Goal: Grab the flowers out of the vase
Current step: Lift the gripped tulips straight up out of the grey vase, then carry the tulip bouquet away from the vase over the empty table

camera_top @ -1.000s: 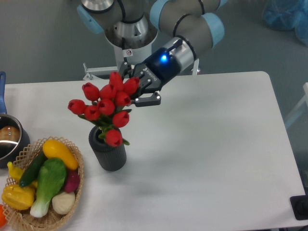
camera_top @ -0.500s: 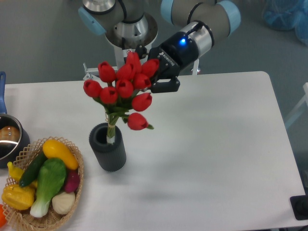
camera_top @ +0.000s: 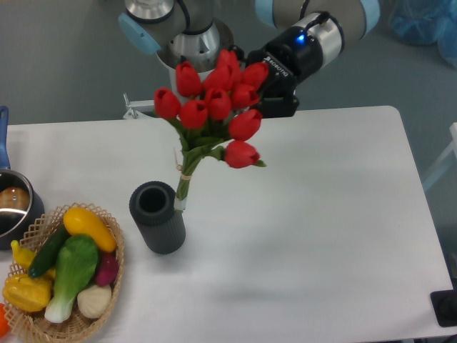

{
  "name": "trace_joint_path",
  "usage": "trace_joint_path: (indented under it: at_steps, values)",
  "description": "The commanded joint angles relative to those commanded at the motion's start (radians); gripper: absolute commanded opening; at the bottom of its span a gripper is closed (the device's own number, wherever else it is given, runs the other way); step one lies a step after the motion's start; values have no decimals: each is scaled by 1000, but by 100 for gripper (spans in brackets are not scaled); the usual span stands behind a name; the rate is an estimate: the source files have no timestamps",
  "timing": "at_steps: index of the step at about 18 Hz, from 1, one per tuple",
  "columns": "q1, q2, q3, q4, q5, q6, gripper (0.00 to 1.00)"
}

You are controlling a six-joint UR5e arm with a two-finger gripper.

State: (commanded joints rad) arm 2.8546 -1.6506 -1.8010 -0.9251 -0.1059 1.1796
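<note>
While gripped at the buds by the end effector point(camera_top: 265, 89), flowers point(camera_top: 214, 107) trail down-left, stems beside vase point(camera_top: 156, 216).

Grey tubular arm point(camera_top: 314, 11) segments along the top edge of the frame, capped at the joints with pale blue covers. At upper left of centre, a round brushed-metal base column point(camera_top: 187, 44) with a light blue cap on its left side and a small white sticker with a red mark, partly hidden. At upper right of centre, a silver wrist ring followed by a glossy black body with small white lettering, too small to read, and a lit blue indicator light. Black cable looping over the top of the wrist. Black gripper point(camera_top: 275, 100) housing, blocky, mostly hidden behind red buds.
</note>
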Motion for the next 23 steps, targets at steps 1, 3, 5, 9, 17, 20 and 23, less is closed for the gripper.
trace_joint_path:
  at_steps: [1, 3, 5, 9, 17, 20, 23]
  values:
    - [18, -2, 14, 2, 20, 0, 0]
    - [26, -3, 46, 2, 156, 5, 0]
    - [28, -6, 87, 0, 341, 26, 0]
    - [23, -12, 120, -1, 621, 104, 0]
    - [32, -52, 103, -14, 896, 114, 0]
    - [26, -81, 112, -12, 1014, 121, 0]
    - [22, -115, 118, -14, 1215, 129, 0]
